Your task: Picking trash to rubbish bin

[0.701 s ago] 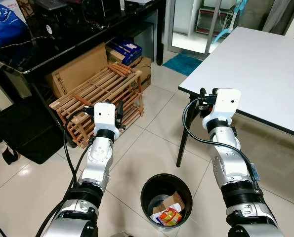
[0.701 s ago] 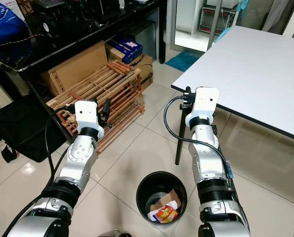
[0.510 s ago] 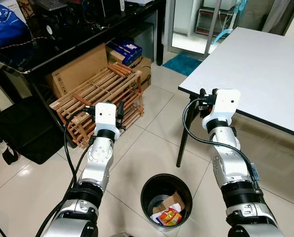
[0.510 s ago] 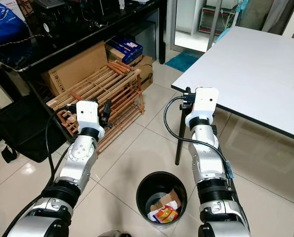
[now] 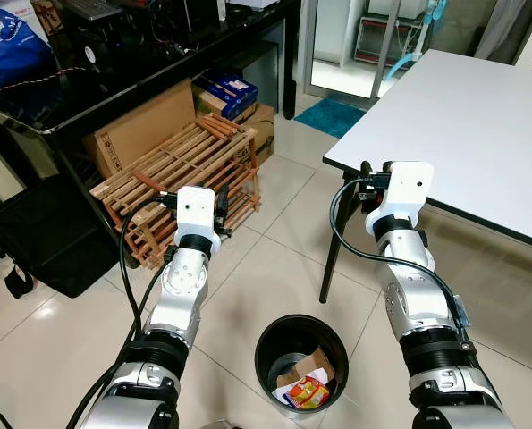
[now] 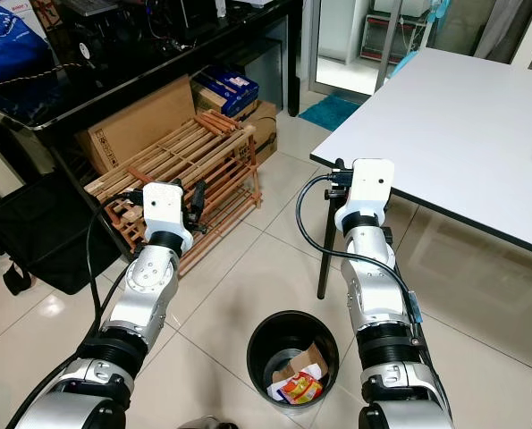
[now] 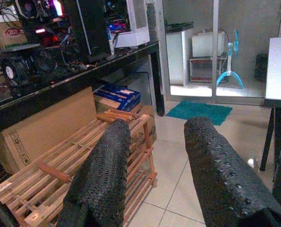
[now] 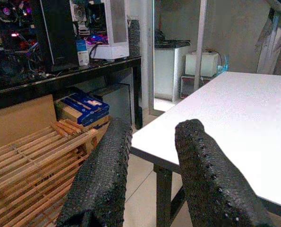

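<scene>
With both my left gripper (image 7: 154,156) and right gripper (image 8: 152,165) spread and empty away from the trash-filled rubbish bin (image 5: 301,364) at lower centre, I judge I'm between picks, needing another piece.

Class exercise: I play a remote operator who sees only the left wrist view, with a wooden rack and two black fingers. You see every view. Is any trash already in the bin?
Observer: Yes. The black rubbish bin on the floor between the arms holds a brown cardboard scrap and a colourful wrapper.
Operator: Where is the right end effector?
Observer: The right end effector is raised at the corner of the white table, open and holding nothing.
Operator: And my own arm?
Observer: The left end effector is open in front of the wooden rack, above the tiled floor.
</scene>
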Tool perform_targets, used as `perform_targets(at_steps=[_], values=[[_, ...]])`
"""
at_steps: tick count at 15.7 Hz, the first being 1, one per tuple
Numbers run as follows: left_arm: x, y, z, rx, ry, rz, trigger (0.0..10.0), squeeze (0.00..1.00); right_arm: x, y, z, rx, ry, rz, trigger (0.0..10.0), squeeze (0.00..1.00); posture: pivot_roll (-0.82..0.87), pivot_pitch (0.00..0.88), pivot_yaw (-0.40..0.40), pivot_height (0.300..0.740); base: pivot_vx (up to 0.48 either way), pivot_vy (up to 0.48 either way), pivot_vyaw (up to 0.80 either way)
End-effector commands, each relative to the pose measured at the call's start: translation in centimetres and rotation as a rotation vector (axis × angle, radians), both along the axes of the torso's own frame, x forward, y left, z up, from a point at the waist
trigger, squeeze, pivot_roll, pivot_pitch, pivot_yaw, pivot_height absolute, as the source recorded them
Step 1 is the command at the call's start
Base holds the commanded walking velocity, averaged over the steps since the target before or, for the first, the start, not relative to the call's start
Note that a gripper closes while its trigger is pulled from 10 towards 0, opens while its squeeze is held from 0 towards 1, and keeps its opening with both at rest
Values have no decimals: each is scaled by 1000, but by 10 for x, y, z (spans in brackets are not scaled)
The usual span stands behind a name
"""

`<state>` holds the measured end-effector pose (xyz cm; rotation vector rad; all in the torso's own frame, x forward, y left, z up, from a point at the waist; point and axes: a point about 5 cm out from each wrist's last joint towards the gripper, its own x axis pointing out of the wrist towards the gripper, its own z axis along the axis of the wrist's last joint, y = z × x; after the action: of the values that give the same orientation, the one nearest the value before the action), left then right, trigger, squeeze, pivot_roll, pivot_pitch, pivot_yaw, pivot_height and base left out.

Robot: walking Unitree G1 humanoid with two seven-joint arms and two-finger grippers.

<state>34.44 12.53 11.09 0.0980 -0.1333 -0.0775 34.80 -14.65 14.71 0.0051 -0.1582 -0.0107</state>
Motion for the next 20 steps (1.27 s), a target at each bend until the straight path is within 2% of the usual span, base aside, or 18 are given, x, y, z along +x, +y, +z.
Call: perform_targets(at_steps=[1, 2, 8, 10, 20], values=[[0, 2, -2, 14, 14, 11, 10000, 0, 1, 4, 1, 16, 8, 19, 10000, 0, -3, 0, 99, 740, 0, -255, -800], [0, 2, -2, 15, 17, 11, 10000, 0, 1, 4, 1, 16, 8, 23, 10000, 0, -3, 0, 99, 740, 0, -259, -800], [-1, 1, -3, 13, 25, 4, 10000, 0, 0, 4, -1, 16, 11, 21, 10000, 0, -7, 0, 99, 740, 0, -303, 0], [-1, 0, -4, 13, 27, -3, 10000, 0, 0, 3, -1, 17, 20, 21, 10000, 0, -9, 0, 100, 740, 0, -352, -800], [-1, 0, -3, 11, 27, -8, 10000, 0, 1, 3, 1, 22, 13, 23, 10000, 0, -6, 0, 95, 740, 0, -352, 0]])
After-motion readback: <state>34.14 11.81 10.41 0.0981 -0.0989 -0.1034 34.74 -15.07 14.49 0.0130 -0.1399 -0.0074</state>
